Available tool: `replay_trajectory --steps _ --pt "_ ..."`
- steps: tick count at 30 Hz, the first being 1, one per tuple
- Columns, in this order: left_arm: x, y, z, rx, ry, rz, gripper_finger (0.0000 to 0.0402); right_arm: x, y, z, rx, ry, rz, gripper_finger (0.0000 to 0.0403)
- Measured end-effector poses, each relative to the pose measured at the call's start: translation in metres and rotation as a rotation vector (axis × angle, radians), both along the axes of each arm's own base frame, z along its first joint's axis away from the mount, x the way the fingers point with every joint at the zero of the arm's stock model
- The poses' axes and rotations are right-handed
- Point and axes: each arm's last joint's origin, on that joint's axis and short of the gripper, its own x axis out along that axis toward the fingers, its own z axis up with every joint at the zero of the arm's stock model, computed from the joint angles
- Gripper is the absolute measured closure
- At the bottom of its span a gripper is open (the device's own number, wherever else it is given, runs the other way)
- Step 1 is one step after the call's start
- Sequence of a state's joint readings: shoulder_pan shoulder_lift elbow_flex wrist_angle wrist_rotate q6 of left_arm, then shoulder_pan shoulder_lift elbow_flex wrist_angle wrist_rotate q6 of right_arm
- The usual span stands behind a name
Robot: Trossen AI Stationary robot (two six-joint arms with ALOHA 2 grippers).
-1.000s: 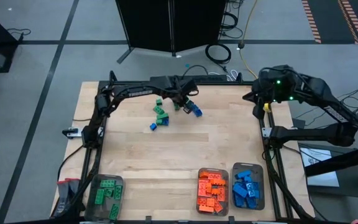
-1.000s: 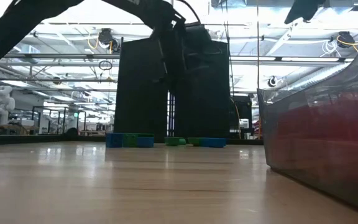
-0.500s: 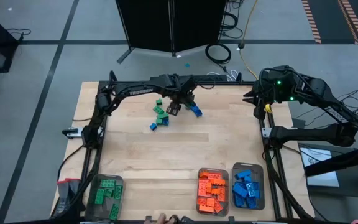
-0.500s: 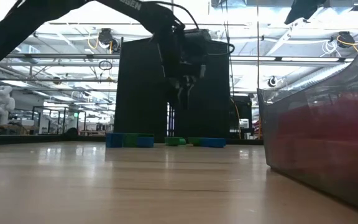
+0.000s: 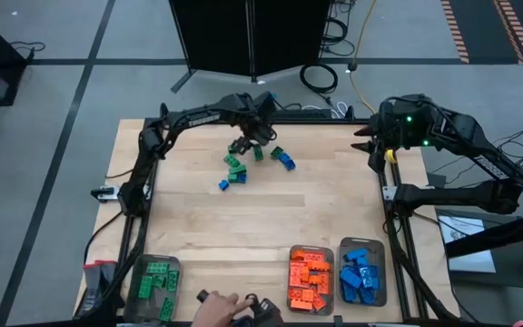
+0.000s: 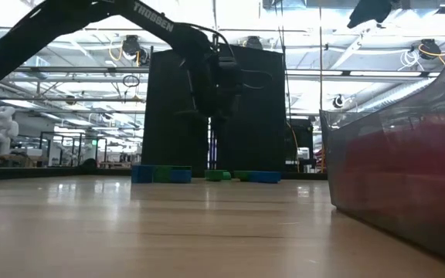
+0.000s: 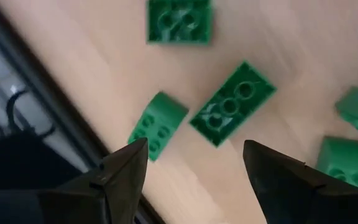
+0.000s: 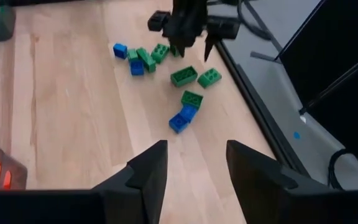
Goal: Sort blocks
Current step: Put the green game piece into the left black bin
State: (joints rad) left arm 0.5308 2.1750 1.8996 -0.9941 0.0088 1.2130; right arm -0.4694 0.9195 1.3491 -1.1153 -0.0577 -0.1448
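Several studded plastic blocks point(image 5: 235, 167) lie on pale wood beneath the left end effector point(image 7: 194, 171), spread wide.

White lettering "TROSSEN" runs along the left arm point(image 6: 151, 13) in the low view.

Loose cluster of small studded plastic toy bricks, green & blue point(image 5: 248, 163), is lying on the light wooden tabletop point(image 5: 261, 218) toward far edge, left of centre. Left gripper point(image 5: 243, 145) is hanging just above cluster's far side, fingers apart w/ nothing between them. Right gripper point(image 5: 363, 143) is sitting at far right edge, well apart from cluster, fingers parted. Along near edge: clear rectangular plastic tray w/ green bricks point(image 5: 155, 278) is sitting at left; clear tray w/ orange bricks point(image 5: 310, 277) & clear tray w/ blue bricks point(image 5: 362, 272) are sitting side by side at right, orange one nearer centre. A person's hand point(image 5: 216, 311) is reaching in at near edge betw. left tray & orange tray.
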Motion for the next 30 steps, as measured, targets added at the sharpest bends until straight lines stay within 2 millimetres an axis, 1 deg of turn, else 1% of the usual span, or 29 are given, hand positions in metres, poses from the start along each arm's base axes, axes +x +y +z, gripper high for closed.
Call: replay_trajectory --steps 4,11,17,22,25,28,30 --pt "0.002 -0.002 -0.004 -0.026 -0.004 -0.112 0.0134 0.001 -0.001 0.001 -0.011 -0.015 -0.003 0.0241" --pt "0.007 -0.008 -0.021 -0.057 0.025 -0.258 0.0134 0.001 -0.001 0.001 -0.011 -0.015 -0.006 0.0242" --pt "0.007 -0.007 -0.039 -0.07 0.05 -0.278 0.0134 0.001 0.0 0.001 -0.006 -0.008 -0.005 0.0243" --pt "0.005 -0.007 -0.053 -0.063 0.063 -0.33 0.0134 0.001 0.0 0.001 -0.006 -0.008 -0.005 0.0243" --pt "0.006 -0.004 -0.063 -0.073 0.074 -0.316 0.0136 0.001 0.0 0.001 -0.006 -0.008 -0.005 0.0243" --pt "0.009 0.0 -0.063 -0.021 0.058 -0.304 0.0152 0.001 0.0 0.001 -0.006 -0.009 -0.005 0.0243" --pt "0.009 0.001 -0.06 0.013 0.073 -0.299 0.0174 0.001 -0.001 0.001 -0.006 -0.008 -0.006 0.0243"
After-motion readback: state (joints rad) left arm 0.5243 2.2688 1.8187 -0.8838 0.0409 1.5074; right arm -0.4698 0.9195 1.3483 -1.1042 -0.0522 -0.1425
